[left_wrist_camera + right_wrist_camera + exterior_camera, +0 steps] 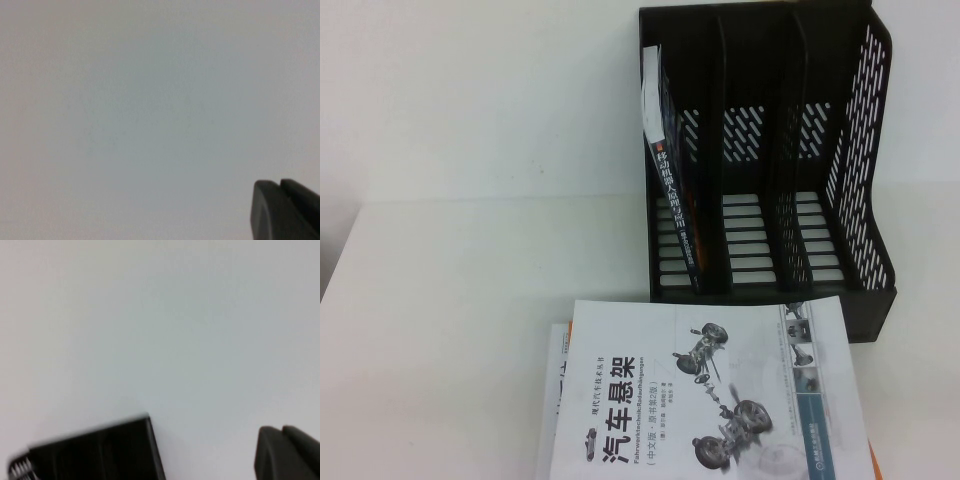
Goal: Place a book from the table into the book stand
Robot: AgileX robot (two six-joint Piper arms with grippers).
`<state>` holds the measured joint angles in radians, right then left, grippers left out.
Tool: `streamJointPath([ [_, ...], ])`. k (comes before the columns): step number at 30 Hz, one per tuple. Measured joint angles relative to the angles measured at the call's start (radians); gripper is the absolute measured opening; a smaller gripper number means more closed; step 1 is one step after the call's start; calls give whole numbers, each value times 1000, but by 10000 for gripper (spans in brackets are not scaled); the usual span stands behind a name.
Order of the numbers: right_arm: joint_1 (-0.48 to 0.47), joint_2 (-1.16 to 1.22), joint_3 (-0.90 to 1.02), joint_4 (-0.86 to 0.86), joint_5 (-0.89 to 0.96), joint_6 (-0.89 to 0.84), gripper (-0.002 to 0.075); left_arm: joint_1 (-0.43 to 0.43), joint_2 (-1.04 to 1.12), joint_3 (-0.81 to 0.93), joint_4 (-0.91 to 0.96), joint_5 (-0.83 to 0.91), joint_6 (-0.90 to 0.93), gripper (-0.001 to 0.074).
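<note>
1. The book, a large thin paperback with a car suspension drawing on its white-grey cover, lies flat at the near edge of the bench, just in front of the book stand. It rests on other books, and one of them shows an orange edge under its right corner.
2. The left claw hangs over bare bench, not near the book; its two fingers are pressed together and it holds nothing.
3. The right claw is raised well away from the stand; its fingers also look together, with nothing between them.
4. Risk: the book is thin and flat, so a claw can fail to get under its edge, or can take the lower book too.
5. Risk: a large limp book can bend, hit a divider and push the light stand away.
6. In the stand, the left slot holds one dark-spined book, which leans. The middle slot and the right slot are empty.
</note>
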<state>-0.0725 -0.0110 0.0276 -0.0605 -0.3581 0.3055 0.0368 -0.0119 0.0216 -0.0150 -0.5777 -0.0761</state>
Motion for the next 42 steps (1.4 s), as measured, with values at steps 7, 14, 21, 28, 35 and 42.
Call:
streamJointPath([
  [7,0,0,-3,26,-85,29,-3,0,-2,-6,-51,33,-70,-2],
  [14,0,13,-235,27,375,58,-2,0,18,-298,-62,641,-220,-2],
  [21,0,261,-483,203,792,-28,-2,0,192,-423,-214,733,-258,-2],
  [28,0,637,-567,700,977,-621,-2,-48,474,-513,-297,927,-128,-2],
  [35,0,988,-569,1057,1084,-999,-2,-107,786,-587,-444,1043,62,-2],
  [42,0,1219,-574,1104,1120,-1101,-2,-111,1017,-603,-617,1080,173,-2],
])
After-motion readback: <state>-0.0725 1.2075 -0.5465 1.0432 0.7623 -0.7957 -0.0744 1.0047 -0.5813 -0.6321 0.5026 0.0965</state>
